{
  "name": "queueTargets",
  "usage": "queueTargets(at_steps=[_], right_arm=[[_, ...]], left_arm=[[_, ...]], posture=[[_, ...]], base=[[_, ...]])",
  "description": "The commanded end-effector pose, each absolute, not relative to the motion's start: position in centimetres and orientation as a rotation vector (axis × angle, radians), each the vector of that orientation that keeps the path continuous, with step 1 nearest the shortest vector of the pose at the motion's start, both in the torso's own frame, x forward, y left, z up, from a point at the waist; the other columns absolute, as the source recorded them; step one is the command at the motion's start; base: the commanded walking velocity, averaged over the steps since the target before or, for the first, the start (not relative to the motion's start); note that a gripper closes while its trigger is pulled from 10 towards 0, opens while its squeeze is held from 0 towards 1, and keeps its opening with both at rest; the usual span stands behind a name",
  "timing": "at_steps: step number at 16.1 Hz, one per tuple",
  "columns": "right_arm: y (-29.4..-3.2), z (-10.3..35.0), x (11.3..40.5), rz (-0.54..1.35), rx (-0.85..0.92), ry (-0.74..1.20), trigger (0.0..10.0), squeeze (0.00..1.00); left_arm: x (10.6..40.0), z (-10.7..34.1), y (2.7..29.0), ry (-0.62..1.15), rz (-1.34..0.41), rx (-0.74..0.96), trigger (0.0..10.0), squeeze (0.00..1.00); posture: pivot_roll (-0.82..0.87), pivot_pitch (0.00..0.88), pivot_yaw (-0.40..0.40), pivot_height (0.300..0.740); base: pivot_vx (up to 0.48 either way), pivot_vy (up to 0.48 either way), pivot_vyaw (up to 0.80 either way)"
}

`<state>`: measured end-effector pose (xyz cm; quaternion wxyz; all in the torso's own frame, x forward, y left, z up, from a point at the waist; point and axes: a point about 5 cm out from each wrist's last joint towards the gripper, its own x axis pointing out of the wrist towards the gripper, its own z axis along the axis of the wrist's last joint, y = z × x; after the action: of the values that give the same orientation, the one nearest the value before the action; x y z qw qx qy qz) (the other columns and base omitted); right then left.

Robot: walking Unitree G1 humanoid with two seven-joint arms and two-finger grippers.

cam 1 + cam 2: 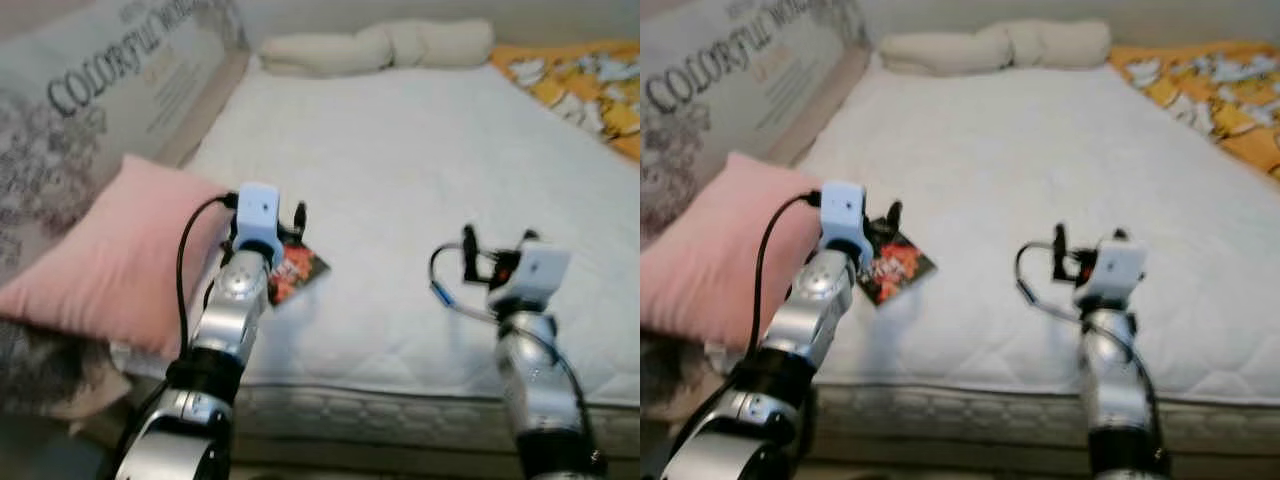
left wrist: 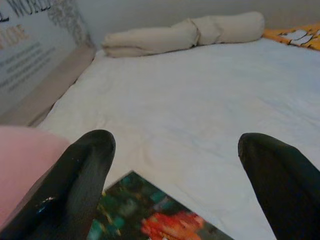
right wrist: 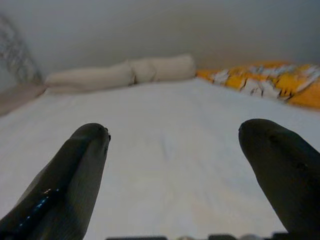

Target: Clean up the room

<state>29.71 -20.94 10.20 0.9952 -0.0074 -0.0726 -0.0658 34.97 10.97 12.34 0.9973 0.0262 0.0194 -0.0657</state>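
A small dark book with a red and orange print lies on the white mattress, right beside a pink pillow. My left gripper is held level, well above the book, open, with the book below and nothing between its fingers. My right gripper is open over bare mattress near the front edge, nothing between its fingers.
A rolled beige blanket lies at the head of the bed. A yellow patterned quilt covers the far right corner. A large printed fabric panel lines the left side behind the pillow. The mattress front edge is close below me.
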Motion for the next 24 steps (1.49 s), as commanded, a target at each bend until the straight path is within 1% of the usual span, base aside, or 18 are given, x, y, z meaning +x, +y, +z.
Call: queueTargets(at_steps=[1, 2, 3, 5, 6, 7, 8, 10, 11, 12, 14, 16, 18, 19, 21, 22, 23, 24], right_arm=[[-20.4, 10.8, 30.8, -0.112, 0.011, -0.152, 10.0, 0.16], [-22.1, 10.9, 32.3, -0.186, 0.046, -0.107, 10.0, 0.16], [-22.7, 10.9, 32.7, -0.212, 0.065, -0.086, 10.0, 0.16], [-24.3, 11.1, 34.3, -0.298, 0.084, -0.028, 10.0, 0.16], [-24.7, 11.3, 34.7, -0.320, 0.094, -0.013, 10.0, 0.16], [-25.4, 11.4, 34.9, -0.360, 0.107, 0.003, 10.0, 0.15], [-26.3, 11.1, 35.2, -0.412, 0.130, 0.061, 10.0, 0.15], [-26.5, 10.9, 35.3, -0.423, 0.135, 0.089, 10.0, 0.15], [-26.6, 10.7, 35.2, -0.428, 0.147, 0.095, 10.0, 0.15], [-26.7, 10.5, 35.2, -0.435, 0.168, 0.111, 10.0, 0.15], [-26.9, 10.4, 35.3, -0.439, 0.207, 0.143, 10.0, 0.15], [-27.1, 10.4, 35.6, -0.442, 0.318, 0.180, 10.0, 0.15], [-26.5, 10.7, 36.2, -0.397, 0.386, 0.225, 10.0, 0.16], [-26.2, 10.9, 36.4, -0.379, 0.390, 0.232, 10.0, 0.16], [-24.0, 12.3, 37.8, -0.264, 0.343, 0.235, 10.0, 0.16], [-23.7, 12.5, 38.0, -0.247, 0.340, 0.235, 10.0, 0.16], [-22.8, 12.6, 38.3, -0.209, 0.348, 0.242, 10.0, 0.16], [-20.9, 12.9, 38.9, -0.140, 0.416, 0.257, 10.0, 0.16]], left_arm=[[35.0, 12.6, 12.3, 0.034, -0.106, 0.071, 10.0, 0.00], [34.7, 12.7, 12.5, 0.026, -0.112, 0.089, 10.0, 0.00], [34.4, 12.8, 12.8, 0.023, -0.108, 0.090, 10.0, 0.00], [33.3, 12.6, 14.3, 0.039, -0.079, 0.116, 10.0, 0.00], [32.9, 12.5, 14.8, 0.042, -0.071, 0.125, 10.0, 0.00], [31.9, 12.6, 15.7, 0.046, -0.060, 0.147, 10.0, 0.00], [30.2, 12.7, 17.8, 0.066, -0.022, 0.192, 10.0, 0.00], [28.3, 13.4, 20.0, 0.073, 0.020, 0.239, 10.0, 0.00], [27.7, 13.6, 20.7, 0.076, 0.035, 0.254, 10.0, 0.00], [26.2, 14.0, 22.0, 0.093, 0.062, 0.280, 10.0, 0.00], [24.4, 14.5, 22.9, 0.119, 0.087, 0.312, 10.0, 0.00], [22.4, 14.6, 23.3, 0.165, 0.110, 0.321, 10.0, 0.00], [22.1, 14.4, 22.8, 0.183, 0.117, 0.303, 10.0, 0.00], [22.0, 14.3, 22.7, 0.184, 0.117, 0.300, 10.0, 0.00], [22.0, 14.0, 22.5, 0.204, 0.131, 0.281, 10.0, 0.00], [22.0, 13.9, 22.4, 0.207, 0.134, 0.280, 10.0, 0.00], [21.9, 14.0, 22.4, 0.212, 0.137, 0.276, 10.0, 0.00], [21.9, 13.9, 22.3, 0.224, 0.144, 0.270, 10.0, 0.00]], posture=[[-0.07, 0.016, 0.044, 0.736], [-0.05, 0.041, 0.054, 0.736], [-0.03, 0.051, 0.056, 0.736], [0.03, 0.111, 0.065, 0.736], [0.04, 0.121, 0.067, 0.736], [0.07, 0.147, 0.068, 0.736], [0.15, 0.205, 0.073, 0.736], [0.23, 0.265, 0.084, 0.736], [0.24, 0.277, 0.086, 0.736], [0.29, 0.307, 0.092, 0.736], [0.33, 0.334, 0.091, 0.736], [0.35, 0.357, 0.075, 0.736], [0.33, 0.374, 0.044, 0.736], [0.33, 0.374, 0.044, 0.736], [0.32, 0.381, 0.012, 0.736], [0.32, 0.381, 0.011, 0.736], [0.32, 0.380, 0.005, 0.736], [0.32, 0.378, -0.008, 0.736]], base=[[0.292, 0.382, 0.00], [0.000, 0.000, 0.00], [0.000, 0.000, 0.00], [0.000, 0.000, 0.00], [0.000, 0.000, 0.00], [0.000, 0.000, 0.00], [0.000, 0.000, 0.00], [0.000, 0.000, 0.00], [0.000, 0.000, 0.00], [0.000, 0.000, 0.00], [0.000, 0.000, 0.00], [0.000, 0.000, 0.00], [0.000, 0.000, 0.00], [0.000, 0.000, 0.00], [0.000, 0.000, 0.00], [0.000, 0.000, 0.00], [0.000, 0.000, 0.00], [0.000, 0.000, 0.00]])
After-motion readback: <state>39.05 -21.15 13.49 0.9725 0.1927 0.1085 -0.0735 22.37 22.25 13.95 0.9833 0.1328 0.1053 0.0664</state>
